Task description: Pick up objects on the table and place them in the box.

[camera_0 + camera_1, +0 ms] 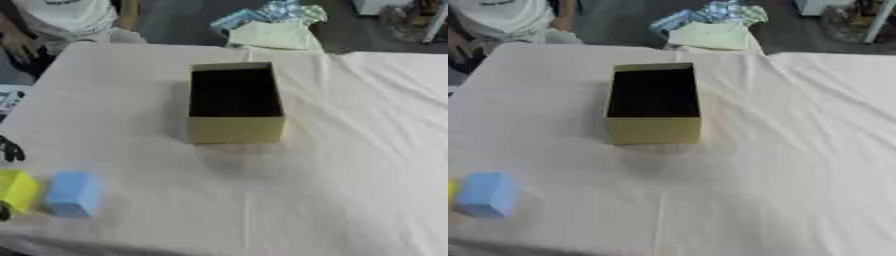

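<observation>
Left eye view: at the far left edge, dark fingers of the left hand (9, 150) show just above a yellow block (16, 190), with another dark bit at that block's lower corner; whether the fingers grip it or merely sit beside it cannot be told. Close to the yellow block's right side stands a blue block (73, 193), both near the front left of the table (350, 175), which is covered in a pale, creased cloth. Well apart, toward the middle and farther back, sits the box (234, 129), open-topped, gold-walled, dark inside. The right hand appears in neither view.
</observation>
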